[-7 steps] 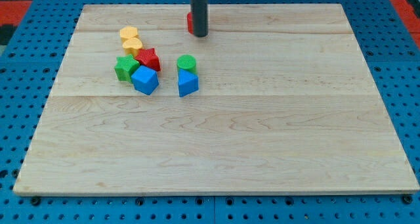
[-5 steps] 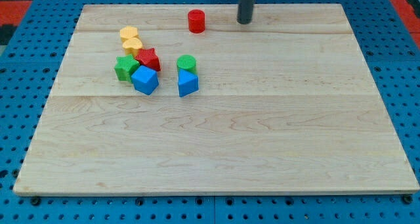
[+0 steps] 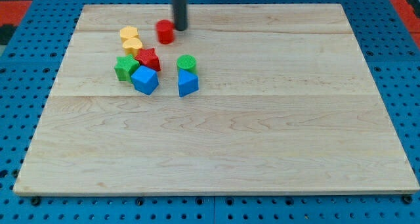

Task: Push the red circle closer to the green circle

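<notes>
The red circle (image 3: 165, 31) stands near the view's top, left of centre. My tip (image 3: 180, 29) touches its right side, the dark rod rising out of the top edge. The green circle (image 3: 186, 63) lies below and a little right of the red circle, with a clear gap between them. A blue block (image 3: 187, 83) sits right under the green circle.
Left of the green circle is a cluster: two yellow blocks (image 3: 130, 39), a red star (image 3: 148, 58), a green block (image 3: 126, 67) and a blue cube (image 3: 145, 80). The wooden board (image 3: 262, 132) lies on a blue pegboard.
The tip swung right of the red circle, then came back left against it. The red circle has slid left and slightly down. The other blocks have not moved.
</notes>
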You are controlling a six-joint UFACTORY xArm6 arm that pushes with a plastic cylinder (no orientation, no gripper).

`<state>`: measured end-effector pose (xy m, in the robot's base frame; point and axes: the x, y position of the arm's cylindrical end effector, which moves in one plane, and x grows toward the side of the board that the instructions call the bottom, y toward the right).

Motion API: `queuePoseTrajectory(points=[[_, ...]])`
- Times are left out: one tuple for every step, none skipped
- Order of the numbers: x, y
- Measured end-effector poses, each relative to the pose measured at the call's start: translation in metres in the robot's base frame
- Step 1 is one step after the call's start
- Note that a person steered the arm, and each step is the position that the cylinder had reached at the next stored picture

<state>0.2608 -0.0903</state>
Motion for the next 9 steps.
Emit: queuePoseTrajectory(points=[[0.016, 0.004], [-0.038, 0.023], [-0.023, -0.068], [0.006, 0.01], [0.036, 0.042], [0.018, 0.05], [-0.014, -0.03], [-0.014, -0.148], [0.017, -0.144]])
